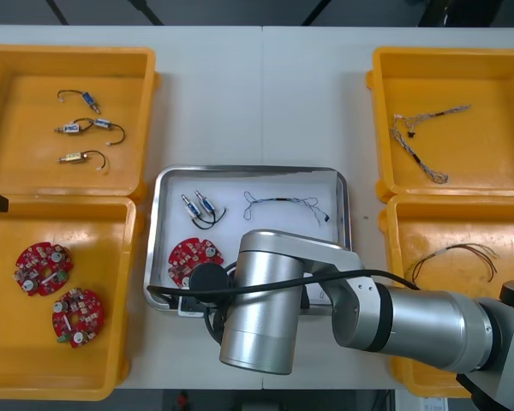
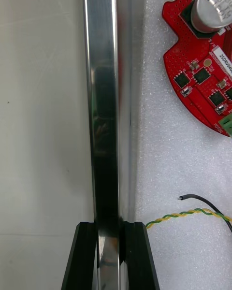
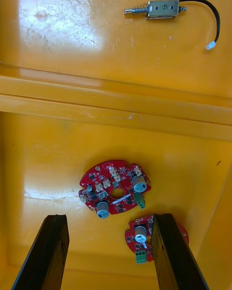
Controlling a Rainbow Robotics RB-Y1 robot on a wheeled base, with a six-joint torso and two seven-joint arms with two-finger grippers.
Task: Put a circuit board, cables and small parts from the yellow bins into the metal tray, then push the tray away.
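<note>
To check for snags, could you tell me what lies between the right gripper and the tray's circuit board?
In the right wrist view: bare white tray floor, then near the right gripper a twisted yellow-green cable and a black cable end.

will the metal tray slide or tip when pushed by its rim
Probably slides rather than tips: the metal tray is low, wide and flat on the smooth table. It looks stiff, so the right gripper, shut on its rim, should move it whole. Loose cables inside may shift.
</note>
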